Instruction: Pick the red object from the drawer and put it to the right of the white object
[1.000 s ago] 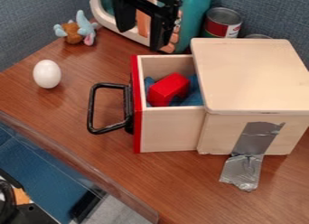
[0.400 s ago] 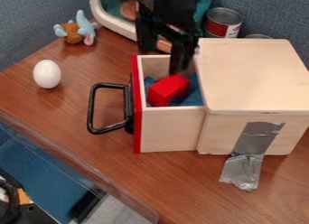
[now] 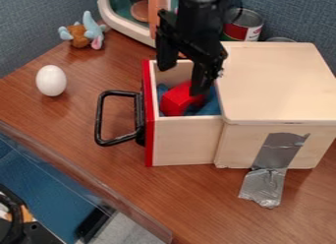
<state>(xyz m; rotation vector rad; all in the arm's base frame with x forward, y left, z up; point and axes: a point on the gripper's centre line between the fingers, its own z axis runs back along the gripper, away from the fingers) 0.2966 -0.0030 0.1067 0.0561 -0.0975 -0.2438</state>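
My gripper (image 3: 183, 76) hangs over the open drawer (image 3: 183, 139), its two fingers spread apart with nothing held. The right finger overlaps the upper right part of the red object (image 3: 175, 101) from this angle; whether they touch, I cannot tell. That red block lies tilted in the drawer on blue cloth (image 3: 210, 107). At the left of the table stands the white egg-shaped object (image 3: 51, 80), upright and well apart from the drawer.
The drawer's black handle (image 3: 99, 118) juts left toward the egg. The wooden box (image 3: 275, 85) is on the right, with silver tape (image 3: 265, 184) down its front. Behind are a plush toy (image 3: 82, 33), a can (image 3: 242, 25) and a teal-and-white toy (image 3: 125, 16).
The gripper has come down and a little to the right, from above the back edge of the drawer to over its inside. The red block and the egg are where they were.
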